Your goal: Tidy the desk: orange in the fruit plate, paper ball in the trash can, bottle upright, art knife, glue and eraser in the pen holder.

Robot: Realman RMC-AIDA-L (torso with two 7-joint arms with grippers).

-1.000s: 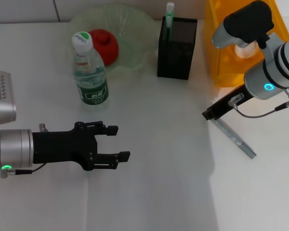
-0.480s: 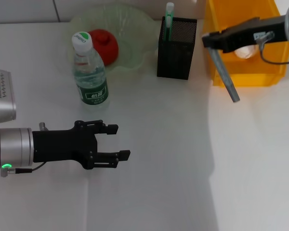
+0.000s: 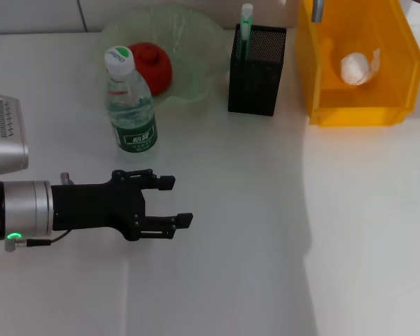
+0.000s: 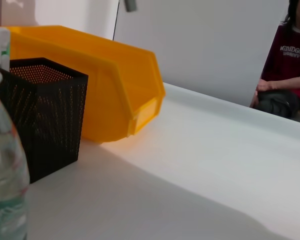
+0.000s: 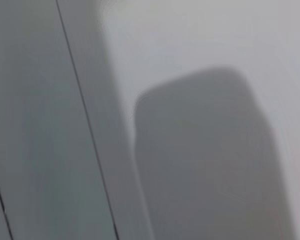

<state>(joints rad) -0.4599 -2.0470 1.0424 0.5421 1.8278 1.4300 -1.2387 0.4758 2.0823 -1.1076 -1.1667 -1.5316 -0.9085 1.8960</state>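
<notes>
R arm gone; left pincer [image 3: 173, 201] hovers open.

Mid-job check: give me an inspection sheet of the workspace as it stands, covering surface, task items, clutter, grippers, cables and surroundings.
Surface: white desk, bare in front.
Task items: red-orange orange lies in the pale green ruffled fruit plate; clear bottle with green label stands upright; mint-green art knife stands in the black mesh pen holder; white paper ball lies in the yellow trash can; grey glue tip shows at the top edge; eraser not seen.
Clutter: nothing seen.
Grippers: left gripper open, over the desk before the bottle; right gripper out of view.
Cables: thin wire at the left wrist.
Surroundings: seated person in dark red shirt.
</notes>
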